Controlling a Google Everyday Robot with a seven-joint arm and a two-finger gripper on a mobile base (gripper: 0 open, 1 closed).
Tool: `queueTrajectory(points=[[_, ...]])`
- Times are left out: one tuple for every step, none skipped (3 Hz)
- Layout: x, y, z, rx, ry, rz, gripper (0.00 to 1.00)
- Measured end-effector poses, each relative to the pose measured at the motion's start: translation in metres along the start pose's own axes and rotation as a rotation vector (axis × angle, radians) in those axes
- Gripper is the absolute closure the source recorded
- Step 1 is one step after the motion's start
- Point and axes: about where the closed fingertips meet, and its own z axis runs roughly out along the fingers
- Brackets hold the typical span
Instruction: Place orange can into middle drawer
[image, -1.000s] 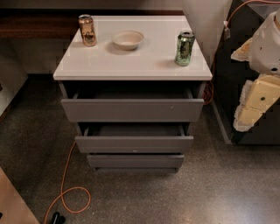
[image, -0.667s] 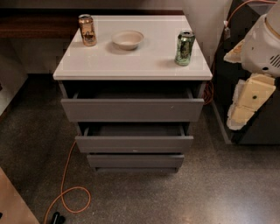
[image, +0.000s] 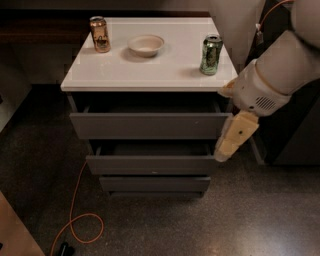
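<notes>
The orange can (image: 100, 34) stands upright at the back left of the white cabinet top (image: 150, 70). The middle drawer (image: 150, 163) is pulled out a little, and a strip of its dark interior (image: 150, 148) shows. My gripper (image: 231, 142) hangs pointing down at the right end of the drawers, overlapping the right edges of the top and middle drawer fronts. It holds nothing that I can see. It is far from the orange can.
A green can (image: 211, 55) stands at the right of the top and a small beige bowl (image: 146, 45) at the back middle. The top drawer (image: 150, 125) is also pulled out slightly; the bottom drawer (image: 155, 183) is shut. An orange cable (image: 75, 220) lies on the floor at the left. Dark furniture (image: 295, 140) stands at the right.
My arm and gripper have moved left and down, from beside the cabinet to the right ends of the drawer fronts. The cans, bowl and drawers have not moved.
</notes>
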Motion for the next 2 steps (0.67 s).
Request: queueTrajectory(points=[[-0.009, 0.005, 0.056, -0.004, -0.017, -0.022, 0.0], [-0.007, 0.004, 0.119, -0.008, 0.021, -0.061, 0.0]])
